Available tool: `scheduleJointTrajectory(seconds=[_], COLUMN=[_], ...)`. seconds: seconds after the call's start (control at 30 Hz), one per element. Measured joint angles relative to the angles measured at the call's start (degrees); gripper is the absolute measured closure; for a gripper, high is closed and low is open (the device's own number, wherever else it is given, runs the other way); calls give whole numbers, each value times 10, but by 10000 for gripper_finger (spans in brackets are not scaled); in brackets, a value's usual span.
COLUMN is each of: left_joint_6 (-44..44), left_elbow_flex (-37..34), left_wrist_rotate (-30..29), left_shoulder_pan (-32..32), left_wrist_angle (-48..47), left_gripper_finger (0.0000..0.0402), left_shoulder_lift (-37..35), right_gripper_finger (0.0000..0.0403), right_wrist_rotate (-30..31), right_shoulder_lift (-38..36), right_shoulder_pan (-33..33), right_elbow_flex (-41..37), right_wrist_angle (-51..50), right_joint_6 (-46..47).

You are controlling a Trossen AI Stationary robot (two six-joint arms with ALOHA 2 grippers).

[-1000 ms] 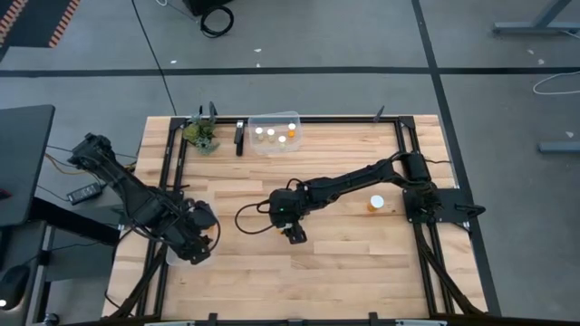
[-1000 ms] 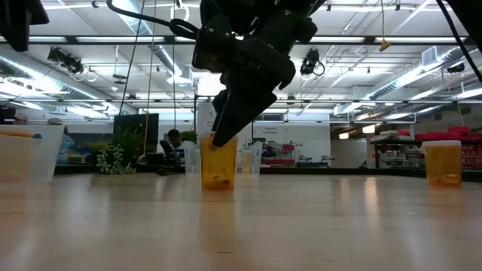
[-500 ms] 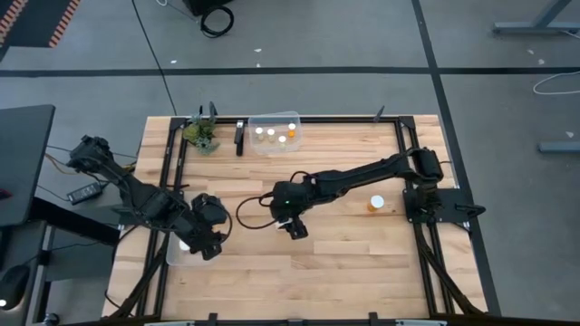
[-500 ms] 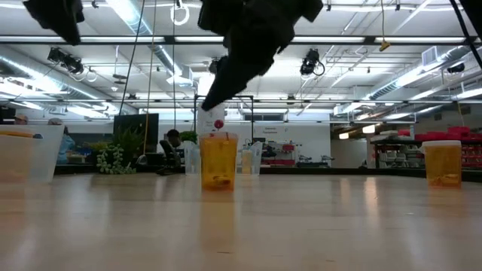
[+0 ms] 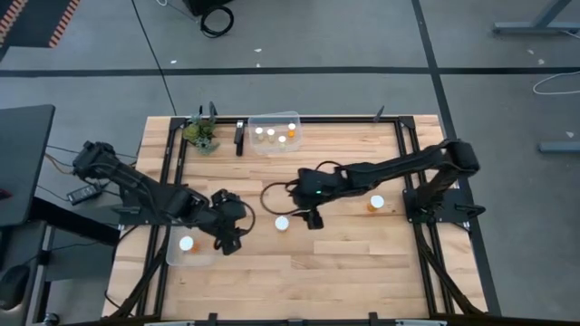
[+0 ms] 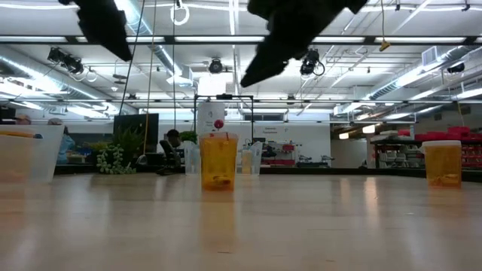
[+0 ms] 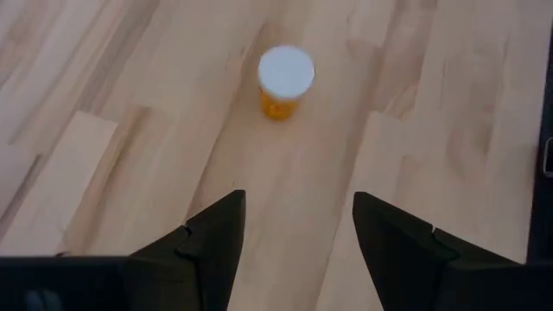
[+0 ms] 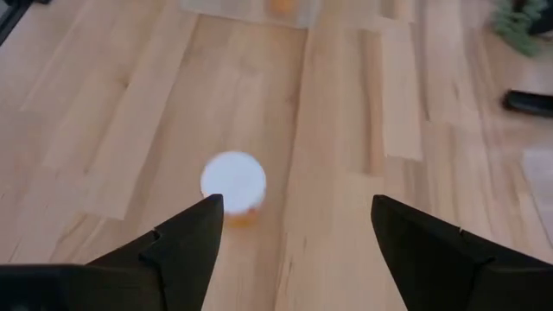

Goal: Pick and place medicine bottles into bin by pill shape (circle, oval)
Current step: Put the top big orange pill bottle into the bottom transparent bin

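Note:
A medicine bottle (image 5: 282,223), amber with a white cap, stands upright on its base in the middle of the table; it also shows in the low view (image 6: 218,160). My left gripper (image 5: 233,241) hovers open to its left, with the bottle (image 7: 285,79) ahead of the fingers. My right gripper (image 5: 310,218) hovers open just to its right, above the bottle (image 8: 233,186). A second bottle (image 5: 376,203) stands farther right. A clear bin (image 5: 274,134) at the far edge holds several bottles. Another bin (image 5: 172,255) at the near left holds one bottle (image 5: 186,243).
A small green plant (image 5: 201,134) and a dark upright object (image 5: 239,138) stand at the far edge beside the far bin. Black frame rails (image 5: 170,172) run along the table's left and right sides. Bare wood lies along the near edge.
My right gripper, whose fingers stood around the middle bottle, has risen and drawn back toward the table's right edge; the bottle stays upright where it was. My left gripper has moved from over the near-left bin toward the middle bottle, uncovering the bottle in that bin.

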Motion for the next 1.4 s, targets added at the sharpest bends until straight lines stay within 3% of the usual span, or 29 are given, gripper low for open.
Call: scheduleJointTrajectory(seconds=[0.47,0.8,1.0,1.4], left_joint_6=[70,89,133,241], left_elbow_flex=[0,11,89,235], left_wrist_rotate=[90,114,119,123], left_shoulder_pan=[108,143,142,156], left_wrist_angle=[91,133,71,-42], left_gripper_finger=[177,177,168,78], left_shoulder_lift=[66,112,178,285], right_gripper_finger=[102,102,102,102], right_wrist_rotate=[49,77,96,113], right_shoulder_lift=[-218,-351,-389,-406], right_shoulder_pan=[2,1,0,0], right_elbow_flex=[-245,-340,-372,-405], right_wrist_angle=[107,118,117,130], right_joint_6=[44,57,58,63])
